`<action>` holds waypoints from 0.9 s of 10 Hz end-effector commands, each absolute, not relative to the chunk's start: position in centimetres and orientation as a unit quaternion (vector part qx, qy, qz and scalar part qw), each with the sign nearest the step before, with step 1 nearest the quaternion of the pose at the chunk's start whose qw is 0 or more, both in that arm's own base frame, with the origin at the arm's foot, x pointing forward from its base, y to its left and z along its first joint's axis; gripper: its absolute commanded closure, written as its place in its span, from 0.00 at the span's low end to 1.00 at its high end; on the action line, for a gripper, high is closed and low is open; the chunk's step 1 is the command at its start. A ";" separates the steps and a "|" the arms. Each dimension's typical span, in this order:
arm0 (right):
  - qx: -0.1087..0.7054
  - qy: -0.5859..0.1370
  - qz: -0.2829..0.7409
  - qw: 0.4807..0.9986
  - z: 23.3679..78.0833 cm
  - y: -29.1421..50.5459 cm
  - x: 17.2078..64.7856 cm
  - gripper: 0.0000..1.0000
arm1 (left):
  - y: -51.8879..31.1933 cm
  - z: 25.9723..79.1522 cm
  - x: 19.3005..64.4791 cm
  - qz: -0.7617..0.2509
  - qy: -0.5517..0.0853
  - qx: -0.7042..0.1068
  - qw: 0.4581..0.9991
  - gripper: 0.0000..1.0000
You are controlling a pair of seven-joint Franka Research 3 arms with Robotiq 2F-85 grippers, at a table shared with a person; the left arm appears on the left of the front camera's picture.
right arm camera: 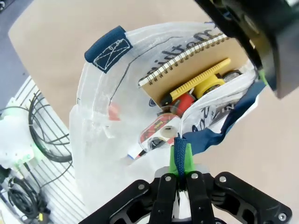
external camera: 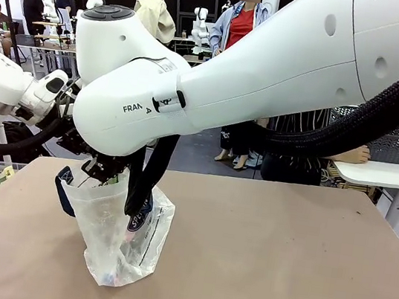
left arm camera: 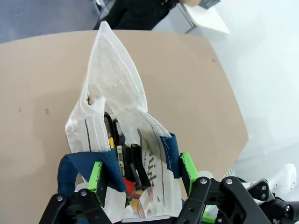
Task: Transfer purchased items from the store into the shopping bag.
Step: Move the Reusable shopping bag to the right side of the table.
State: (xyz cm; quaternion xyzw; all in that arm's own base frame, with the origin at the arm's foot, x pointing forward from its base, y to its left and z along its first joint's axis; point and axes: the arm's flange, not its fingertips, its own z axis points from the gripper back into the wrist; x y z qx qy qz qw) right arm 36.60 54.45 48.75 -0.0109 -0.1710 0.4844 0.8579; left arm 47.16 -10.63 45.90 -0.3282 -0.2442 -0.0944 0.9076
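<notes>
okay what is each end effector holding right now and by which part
Right end effector: shut on a navy handle strap of the shopping bag. Left end effector: spread wide across the bag's rim; whether it grips cannot be told.

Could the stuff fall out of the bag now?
Maybe. The right gripper pinches just one navy strap, so the shopping bag could tip or slip free. The left gripper props the mouth wide, so the notebook and small items might spill if it lets go.

A flat tan rectangular table (external camera: pixel 279 267) carries a clear translucent plastic shopping bag (external camera: pixel 106 245); apparently little else lies on it.
</notes>
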 end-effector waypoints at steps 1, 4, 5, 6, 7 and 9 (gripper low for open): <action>-0.030 -0.179 0.478 0.859 48.4 55.0 36.3 1.00 | -10.8 45.7 48.0 -0.064 -0.249 -0.326 0.910 0.19; -0.028 -0.179 0.480 0.859 48.4 54.9 36.2 1.00 | -10.6 45.4 49.0 -0.043 -0.244 -0.325 0.913 0.19; -0.028 -0.179 0.480 0.858 48.4 54.9 36.3 1.00 | -10.6 45.2 49.3 -0.038 -0.239 -0.325 0.914 0.19; -0.027 -0.180 0.480 0.859 48.4 54.9 36.3 1.00 | -10.6 45.1 49.5 -0.036 -0.236 -0.324 0.916 0.19; -0.026 -0.179 0.479 0.859 48.4 54.8 36.3 1.00 | -10.5 45.1 49.6 -0.030 -0.234 -0.324 0.916 0.23; -0.025 -0.179 0.481 0.858 48.3 54.8 36.3 1.00 | -10.4 45.0 49.8 -0.021 -0.233 -0.320 0.918 0.63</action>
